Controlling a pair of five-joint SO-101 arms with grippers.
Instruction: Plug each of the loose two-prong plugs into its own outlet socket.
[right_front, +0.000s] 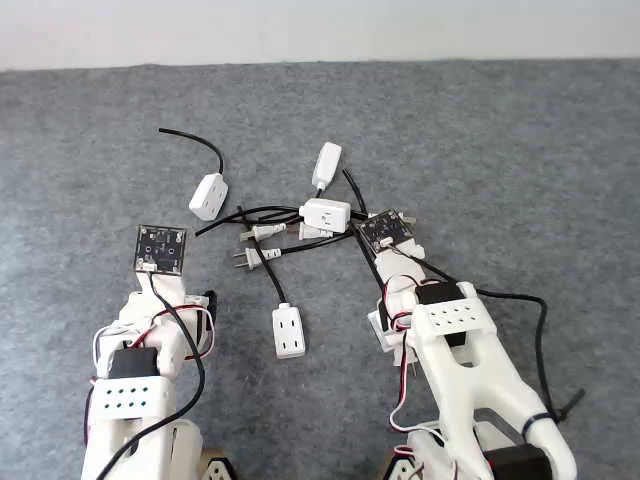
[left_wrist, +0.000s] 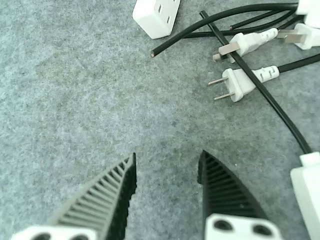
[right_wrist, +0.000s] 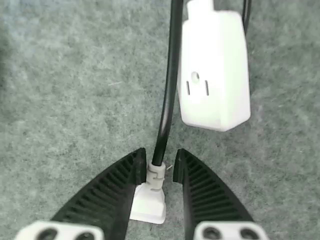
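My right gripper (right_wrist: 159, 165) is part open around the neck of a white two-prong plug (right_wrist: 148, 204) lying on the grey carpet. Its black cable (right_wrist: 170, 75) runs ahead past a white outlet socket (right_wrist: 215, 65) that lies face up just beyond the fingertips. My left gripper (left_wrist: 167, 167) is open over bare carpet. Beyond it lie two loose white plugs (left_wrist: 240, 82) (left_wrist: 247, 42), prongs pointing toward open carpet. In the high view these plugs (right_front: 252, 257) (right_front: 262, 232) sit between the two arms.
Other white outlet blocks lie at the left (right_front: 208, 195), the back (right_front: 327, 165), the middle (right_front: 325, 213) and the front (right_front: 288, 332). Black cables (right_front: 270, 212) cross between them. A pale wall (right_front: 320, 30) borders the far edge of the carpet.
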